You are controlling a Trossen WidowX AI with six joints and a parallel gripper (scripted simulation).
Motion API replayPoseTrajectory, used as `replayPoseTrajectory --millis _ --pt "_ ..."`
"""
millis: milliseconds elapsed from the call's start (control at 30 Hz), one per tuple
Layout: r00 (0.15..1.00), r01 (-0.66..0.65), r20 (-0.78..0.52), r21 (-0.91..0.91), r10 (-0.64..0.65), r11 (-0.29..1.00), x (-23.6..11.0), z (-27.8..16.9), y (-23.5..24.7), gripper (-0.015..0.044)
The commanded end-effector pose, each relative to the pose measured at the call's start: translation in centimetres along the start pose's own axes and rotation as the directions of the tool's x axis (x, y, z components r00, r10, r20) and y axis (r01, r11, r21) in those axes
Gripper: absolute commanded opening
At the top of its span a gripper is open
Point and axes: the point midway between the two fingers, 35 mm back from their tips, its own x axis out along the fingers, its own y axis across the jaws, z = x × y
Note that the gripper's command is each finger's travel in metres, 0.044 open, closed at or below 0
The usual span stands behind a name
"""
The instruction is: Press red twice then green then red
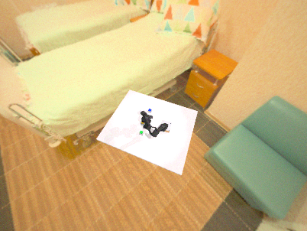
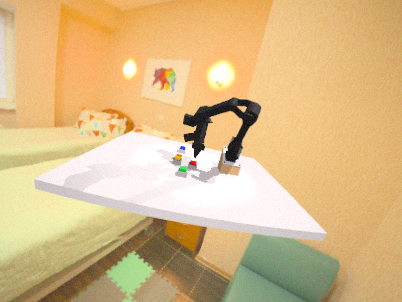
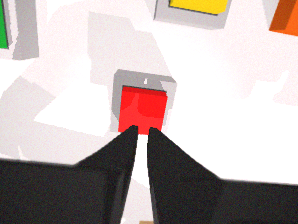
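Now the gripper (image 3: 142,131) hangs nearly closed and empty, tips over the near edge of the red button (image 3: 142,109). The green button (image 3: 3,25) sits far left, a yellow button (image 3: 199,5) beyond.

Our one black arm (image 2: 227,112) rises from its base, bends over at the top and reaches down; our wrist points almost straight down; our gripper (image 3: 142,131) hangs at the end with its two fingers pulled nearly together, only a thin gap between them; we hold nothing in it.
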Motion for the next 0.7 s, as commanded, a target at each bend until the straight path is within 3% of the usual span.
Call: replayPoseTrajectory --millis 0,667 --pt "1.000 -0.004 0.002 0.005 0.004 1.000 0.1 0.0 0.0 0.0020" --pt "1.000 -0.005 0.003 0.005 0.005 1.000 2.8 0.1 0.0 0.0020"
